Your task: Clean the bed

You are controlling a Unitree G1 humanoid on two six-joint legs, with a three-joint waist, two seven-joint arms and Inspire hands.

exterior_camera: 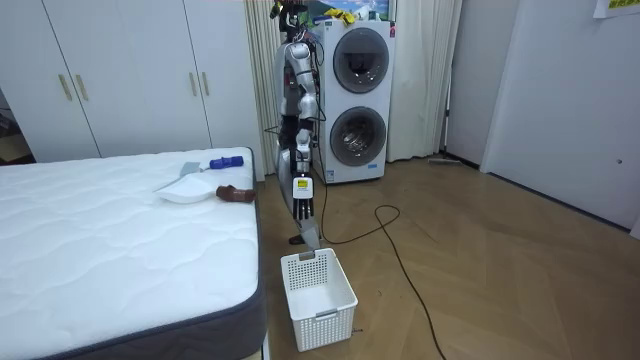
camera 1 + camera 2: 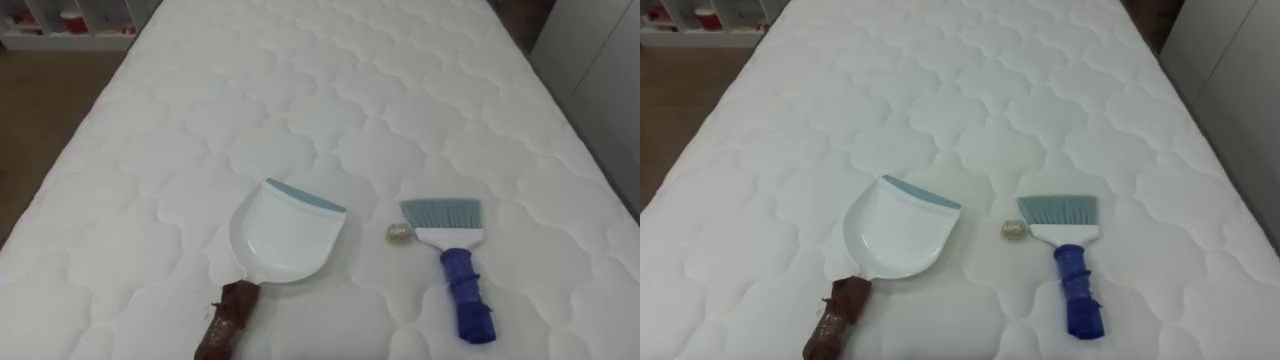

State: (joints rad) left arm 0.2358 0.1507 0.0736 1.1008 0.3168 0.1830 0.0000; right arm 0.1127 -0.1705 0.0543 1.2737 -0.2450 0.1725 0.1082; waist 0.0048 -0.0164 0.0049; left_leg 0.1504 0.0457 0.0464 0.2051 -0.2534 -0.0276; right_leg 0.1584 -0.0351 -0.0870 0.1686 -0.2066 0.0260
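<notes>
White quilted bed point(image 2: 330, 90) carries dustpan point(image 2: 285, 235), small crumpled scrap point(image 2: 398, 233), blue-handled brush point(image 2: 452, 250)

White quilted mattress point(image 2: 300, 90) carries a white dustpan point(image 2: 285, 235), blue-grey lip toward 1 o'clock and brown handle toward 7. A small crumpled wad point(image 2: 398, 233) lies between it and a blue-handled brush point(image 2: 450, 240), bristles toward 12.

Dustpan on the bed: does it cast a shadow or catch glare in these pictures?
Left eye view: the dustpan and brush cast only faint, soft shadows on the mattress, with no glare, so the light seems diffuse. Room view: lighting is even too; the basket leaves barely any shadow on the floor.
</notes>
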